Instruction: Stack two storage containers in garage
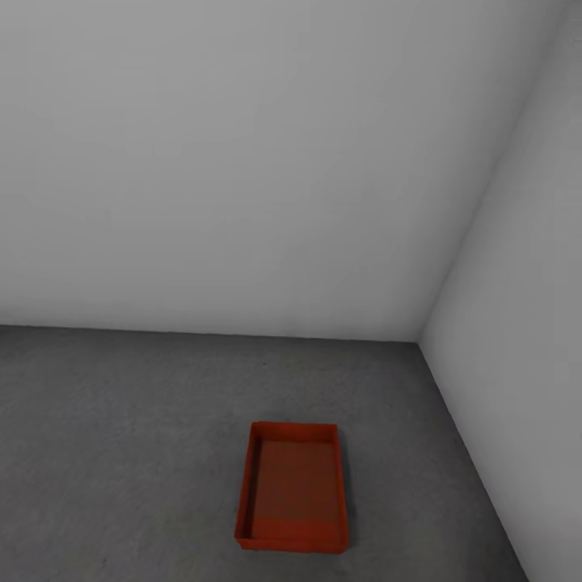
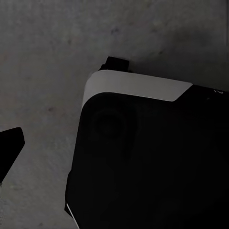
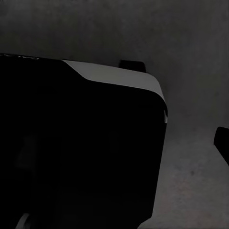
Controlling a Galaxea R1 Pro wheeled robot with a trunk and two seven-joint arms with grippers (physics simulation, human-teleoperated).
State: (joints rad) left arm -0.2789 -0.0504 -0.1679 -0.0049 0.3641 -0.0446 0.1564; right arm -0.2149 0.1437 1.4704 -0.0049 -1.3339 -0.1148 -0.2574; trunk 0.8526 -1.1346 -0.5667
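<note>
On the dark grey floor (image 1: pixel 121 420) of the garage, near the corner where two pale grey walls (image 1: pixel 242 162) meet, one orange-red bin (image 1: pixel 293 487) sits flat and open side up, with nothing in it. It lies low in the head view and a little right of centre. Its long axis runs away from the robot toward the back wall, tipped only slightly, so a short end faces the robot. The right-hand wall is near the bin on that side, but the two are apart.

Each wrist view looks down past the robot's own dark, white-edged body (image 2: pixel 143 157) onto the speckled floor. A dark tip at the edge of the left wrist view (image 2: pixel 10 148) and another at the edge of the right wrist view (image 3: pixel 222 142) may be fingers, but I cannot tell from them whether either gripper is spread or pressed together, and nothing can be seen held in them.

Judging by this, one bin is already in place as the base, and the second one has yet to be set on top. For stacking, that second bin should come in with its long side lined up with this one. Since the bin sits slightly to the right, the right arm would probably have the shorter reach.
</note>
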